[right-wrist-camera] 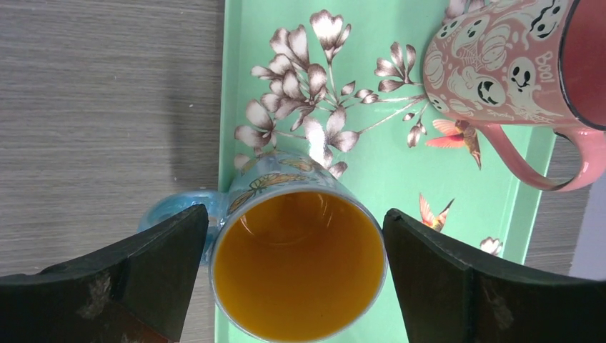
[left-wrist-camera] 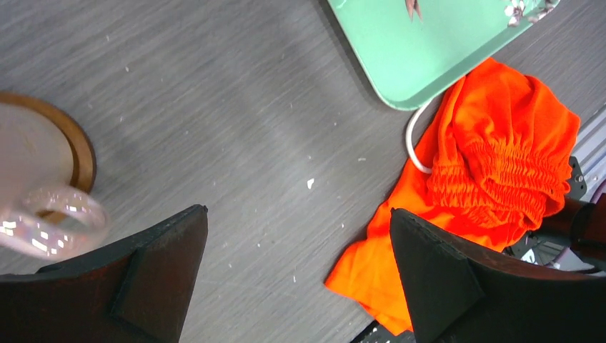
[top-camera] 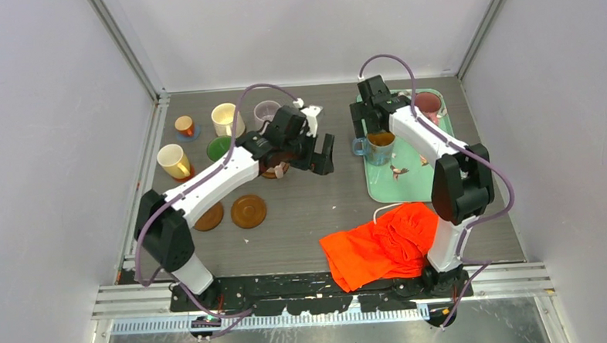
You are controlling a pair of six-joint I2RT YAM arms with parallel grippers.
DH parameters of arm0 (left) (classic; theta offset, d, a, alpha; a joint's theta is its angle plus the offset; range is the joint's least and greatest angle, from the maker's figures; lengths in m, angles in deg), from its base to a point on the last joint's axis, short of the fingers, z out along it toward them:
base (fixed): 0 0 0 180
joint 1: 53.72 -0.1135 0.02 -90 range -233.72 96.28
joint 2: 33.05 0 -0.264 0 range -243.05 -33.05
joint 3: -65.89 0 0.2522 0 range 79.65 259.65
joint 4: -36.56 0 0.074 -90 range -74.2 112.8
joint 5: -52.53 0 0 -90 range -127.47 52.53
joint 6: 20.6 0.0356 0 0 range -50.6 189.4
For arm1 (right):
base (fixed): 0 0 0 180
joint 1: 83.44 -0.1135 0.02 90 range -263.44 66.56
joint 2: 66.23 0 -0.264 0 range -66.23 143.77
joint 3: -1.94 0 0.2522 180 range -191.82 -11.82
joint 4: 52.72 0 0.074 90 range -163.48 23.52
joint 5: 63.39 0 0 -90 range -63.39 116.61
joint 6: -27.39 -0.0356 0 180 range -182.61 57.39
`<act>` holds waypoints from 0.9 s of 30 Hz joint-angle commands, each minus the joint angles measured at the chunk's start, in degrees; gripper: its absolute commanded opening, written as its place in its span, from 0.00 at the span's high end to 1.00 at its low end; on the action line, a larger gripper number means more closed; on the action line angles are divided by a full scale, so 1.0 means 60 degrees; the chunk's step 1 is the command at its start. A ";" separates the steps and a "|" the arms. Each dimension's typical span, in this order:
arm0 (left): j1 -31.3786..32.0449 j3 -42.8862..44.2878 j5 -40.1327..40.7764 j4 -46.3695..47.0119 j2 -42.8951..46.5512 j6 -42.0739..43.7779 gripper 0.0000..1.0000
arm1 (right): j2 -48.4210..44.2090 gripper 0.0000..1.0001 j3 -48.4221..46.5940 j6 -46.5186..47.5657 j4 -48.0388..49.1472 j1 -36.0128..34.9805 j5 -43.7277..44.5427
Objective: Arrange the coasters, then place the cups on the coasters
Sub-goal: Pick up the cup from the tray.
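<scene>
I count eight cups. Six are on the left part of the worktop (top-camera: 317,209):
- a tiny orange-copper cup (top-camera: 184,126) on the blue coaster (top-camera: 196,134)
- a cream cup (top-camera: 225,118)
- a lilac cup (top-camera: 266,110)
- a green-inside cup (top-camera: 219,148)
- a pale yellow cup (top-camera: 172,161), with the red-orange coaster (top-camera: 186,176) peeking out beneath it
- a pale cup with a glossy pink handle (left-wrist-camera: 28,143), sitting on a brown coaster (left-wrist-camera: 82,153)

The other two stand on the teal floral tray (top-camera: 401,186). They are the blue cup with orange inside (right-wrist-camera: 296,279), near the tray's left edge with its handle poking out over the rim, and behind it the pink ghost-printed mug (right-wrist-camera: 493,71).

I can make out five coasters: three brown, one blue and one red-orange. Two of the brown ones lie bare beside the left arm, one in the open (top-camera: 248,211) and one partly under the arm (top-camera: 208,217). I cannot tell whether more sit under the cream, lilac and green-inside cups. One crumpled orange cloth (top-camera: 385,245) lies by the right arm's base.

The left claw (left-wrist-camera: 296,214) gapes as wide as it goes and is empty. It hangs over bare worktop just right of the pale cup and touches nothing.

The right claw (right-wrist-camera: 294,214) is spread wide, with one finger on either side of the blue cup at rim height. The cup stands on the tray by itself. The pads sit just beside the rim, and I cannot tell whether they brush it.
</scene>
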 commanded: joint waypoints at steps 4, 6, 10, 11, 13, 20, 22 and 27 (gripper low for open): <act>0.0082 0.1481 -0.0151 0.0919 -0.0979 0.1004 0.00 | -0.0781 0.00 -0.0574 -0.0903 -0.0495 -0.0350 0.0991; 0.0084 0.1630 -0.0344 0.1316 -0.1344 0.1517 0.00 | -0.1039 0.00 -0.0796 -0.1478 -0.0789 -0.0286 0.1186; 0.0084 0.2106 -0.0620 0.1911 -0.2138 0.2500 0.00 | -0.1678 0.00 -0.1035 -0.2373 -0.1072 -0.0187 0.1460; 0.0091 0.2332 -0.0640 0.1911 -0.2379 0.2711 0.00 | -0.1921 0.00 -0.1014 -0.2504 -0.1077 -0.0173 0.1585; 0.0093 0.2853 -0.0928 0.1790 -0.2849 0.3104 0.00 | -0.2246 0.00 -0.1009 -0.2787 -0.1188 -0.0107 0.1770; 0.0121 0.4779 -0.2209 0.1318 -0.4452 0.4595 0.00 | -0.3909 0.00 -0.0485 -0.3934 -0.1647 0.0025 0.2764; 0.0123 0.5166 -0.2667 0.1249 -0.4845 0.4883 0.00 | -0.4581 0.00 -0.0182 -0.4076 -0.1646 0.0037 0.2914; 0.0134 0.6345 -0.3362 0.1079 -0.6059 0.5396 0.00 | -0.5981 0.00 0.0236 -0.4140 -0.1630 0.0059 0.2862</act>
